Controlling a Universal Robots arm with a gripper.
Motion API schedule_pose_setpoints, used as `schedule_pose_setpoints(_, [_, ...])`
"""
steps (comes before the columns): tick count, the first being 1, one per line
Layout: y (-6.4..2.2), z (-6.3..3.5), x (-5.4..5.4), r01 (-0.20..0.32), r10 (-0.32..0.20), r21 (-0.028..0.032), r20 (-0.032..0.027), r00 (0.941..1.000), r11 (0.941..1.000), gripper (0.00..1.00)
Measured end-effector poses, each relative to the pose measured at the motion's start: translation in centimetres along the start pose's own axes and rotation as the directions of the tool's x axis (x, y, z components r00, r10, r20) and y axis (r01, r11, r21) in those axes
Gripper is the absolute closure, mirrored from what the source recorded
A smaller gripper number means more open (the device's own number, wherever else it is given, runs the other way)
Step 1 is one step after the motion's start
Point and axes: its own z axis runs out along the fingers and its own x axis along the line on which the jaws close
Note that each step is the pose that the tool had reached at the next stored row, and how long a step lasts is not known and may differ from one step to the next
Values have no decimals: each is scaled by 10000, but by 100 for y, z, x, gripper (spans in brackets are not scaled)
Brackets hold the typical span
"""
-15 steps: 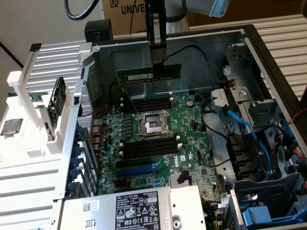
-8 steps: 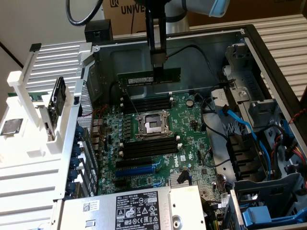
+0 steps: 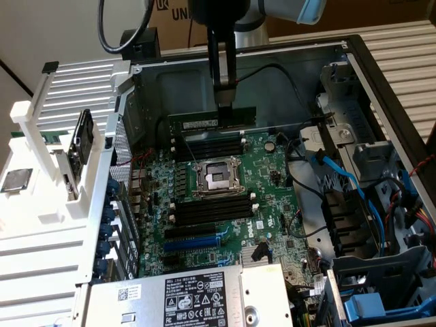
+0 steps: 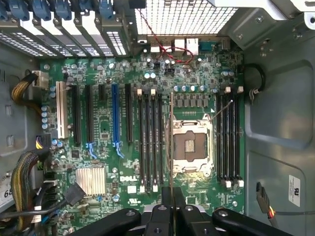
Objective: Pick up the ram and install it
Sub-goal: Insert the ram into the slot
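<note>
Ram (image 3: pixel 201 121) sat clamped by its top edge in your gripper (image 3: pixel 225 102), jaws narrow around it, held level over the memory slots (image 3: pixel 208 146) beside the processor socket (image 3: pixel 218 178) of the motherboard (image 3: pixel 272 201) inside the open case (image 3: pixel 178 85).

Carrier: an open computer case (image 3: pixel 272 75) is lying on its side, its open face pointing up.
Case floor: a green motherboard (image 3: pixel 272 180) is lying flat inside, covering the middle.
Board centre: a metal-framed processor socket (image 3: pixel 218 178) is sitting there.
Beside the socket: the far memory slots (image 3: pixel 208 146) and the near memory slots (image 3: pixel 211 211) are flanking it in black banks.
Board's near part: a blue expansion slot (image 3: pixel 194 243) and a silver heatsink (image 3: pixel 255 253) are sitting close together.
Case's near end: a silver power supply (image 3: pixel 197 300) is showing a black label.
Exterior view's right: blue cables (image 3: pixel 338 172) are trailing across the case.
</note>
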Motion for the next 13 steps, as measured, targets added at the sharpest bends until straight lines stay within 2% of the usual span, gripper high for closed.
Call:
schedule_pose_setpoints(2, [3,73,17,0,0,0,4,10000,10000,88])
schedule_pose_setpoints(11, [79,234,69,1,-1,0,12,10000,10000,88])
schedule_pose_setpoints(13, [82,286,113,2,-2,-1,16,10000,10000,88])
